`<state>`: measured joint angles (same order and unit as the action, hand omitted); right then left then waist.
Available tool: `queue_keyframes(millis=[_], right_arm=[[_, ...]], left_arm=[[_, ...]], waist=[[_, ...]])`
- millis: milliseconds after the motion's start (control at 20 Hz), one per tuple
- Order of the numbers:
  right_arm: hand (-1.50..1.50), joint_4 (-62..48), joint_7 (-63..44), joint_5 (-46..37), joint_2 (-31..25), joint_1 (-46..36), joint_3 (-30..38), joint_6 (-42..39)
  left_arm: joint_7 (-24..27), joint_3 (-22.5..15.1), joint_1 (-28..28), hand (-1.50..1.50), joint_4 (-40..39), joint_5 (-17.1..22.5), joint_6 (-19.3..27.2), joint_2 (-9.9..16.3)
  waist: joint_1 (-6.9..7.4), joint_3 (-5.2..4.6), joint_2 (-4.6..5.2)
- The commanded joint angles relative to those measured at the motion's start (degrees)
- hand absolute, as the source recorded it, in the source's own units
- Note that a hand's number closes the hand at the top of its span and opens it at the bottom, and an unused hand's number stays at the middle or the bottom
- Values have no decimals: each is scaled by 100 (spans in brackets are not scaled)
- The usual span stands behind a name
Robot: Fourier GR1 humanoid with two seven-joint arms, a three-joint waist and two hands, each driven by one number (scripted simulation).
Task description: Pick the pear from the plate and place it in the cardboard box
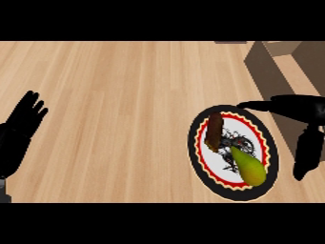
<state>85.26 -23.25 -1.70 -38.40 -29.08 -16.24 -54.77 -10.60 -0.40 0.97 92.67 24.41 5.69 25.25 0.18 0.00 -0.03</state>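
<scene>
— Position of the plate point(198, 157)?
— On the table point(123, 95), right of centre. The pear point(250, 167) lay on its near right part, a brown piece point(215, 129) on its far left part.
— The cardboard box point(291, 62)?
— Behind the plate, far right corner.
— Robot hands?
— Right robot hand point(312, 114) just right of the plate; left robot hand point(14, 131) at the left edge.

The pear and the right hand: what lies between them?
In the head view, only the plate's rim and a strip of bare counter separate the pear from the right hand.

The pear point(249, 167) is yellow-green; beside it lies a reddish-brown piece point(215, 129). The plate point(201, 162) is white with a black rim, a red zigzag ring and a dark, possibly floral, centre. The counter point(123, 105) is pale wood grain.
</scene>
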Motion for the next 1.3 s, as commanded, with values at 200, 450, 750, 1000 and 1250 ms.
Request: queue_keyframes(millis=[200,450,750,1000,1250], right_arm=[[-150,584,41,-193,286,525,411,-373],[-150,626,264,-669,534,573,605,-368],[-150,-22,582,-1804,1105,236,-46,29],[-150,247,110,-1733,1296,259,103,-409],[-150,610,-192,-1807,1430,625,202,-585]], left_arm=[[-307,429,-4,0,52,-4,-319,-13],[-377,368,-205,0,418,-304,-317,-267],[-248,619,138,0,-156,-253,-684,-259],[-330,426,-47,0,252,-657,-403,-652],[-121,669,-70,0,50,-635,-656,-718]], waist=[[-18,0,-6],[-3,1,-4],[39,2,14],[10,-1,2],[-10,-1,-3]])
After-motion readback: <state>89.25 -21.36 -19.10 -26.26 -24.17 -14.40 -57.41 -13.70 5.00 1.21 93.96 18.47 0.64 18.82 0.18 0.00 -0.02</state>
